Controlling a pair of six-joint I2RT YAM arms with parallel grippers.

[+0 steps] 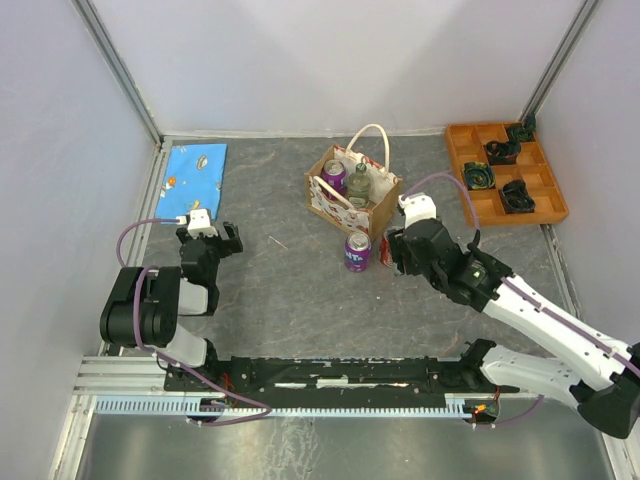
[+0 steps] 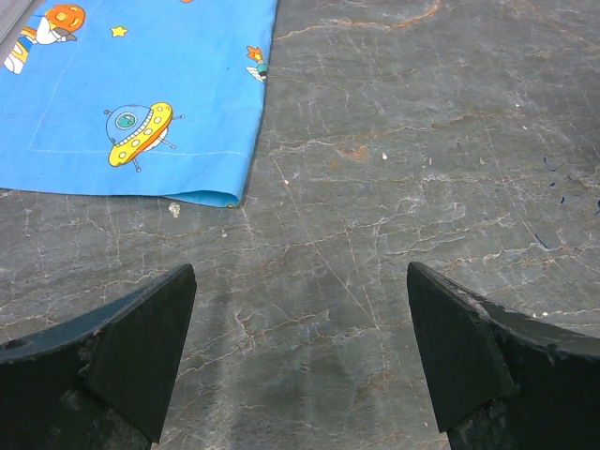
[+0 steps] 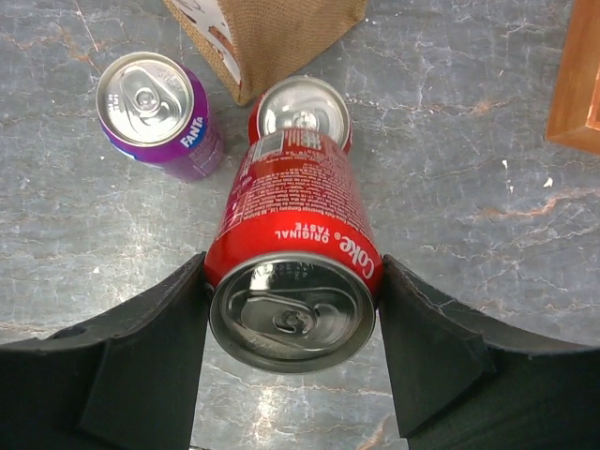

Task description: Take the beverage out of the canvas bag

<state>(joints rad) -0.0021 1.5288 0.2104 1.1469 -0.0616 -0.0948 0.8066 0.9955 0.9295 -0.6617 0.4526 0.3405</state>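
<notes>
The tan canvas bag (image 1: 340,200) with cream handles stands mid-table; inside it I see a purple can (image 1: 334,176) and a green-capped bottle (image 1: 359,185). Its corner shows in the right wrist view (image 3: 272,37). My right gripper (image 1: 392,252) (image 3: 292,309), just right of the bag's front, is shut on a red Coke can (image 3: 292,244). A second red can (image 3: 302,108) stands just beyond the held one. A purple Fanta can (image 1: 357,251) (image 3: 155,108) stands on the table in front of the bag. My left gripper (image 1: 210,240) (image 2: 300,347) is open and empty at the left.
An orange compartment tray (image 1: 460,160) with dark parts lies at the back right; its edge shows in the right wrist view (image 3: 577,75). A blue printed cloth (image 1: 192,180) (image 2: 141,94) lies at the back left. White walls enclose the table.
</notes>
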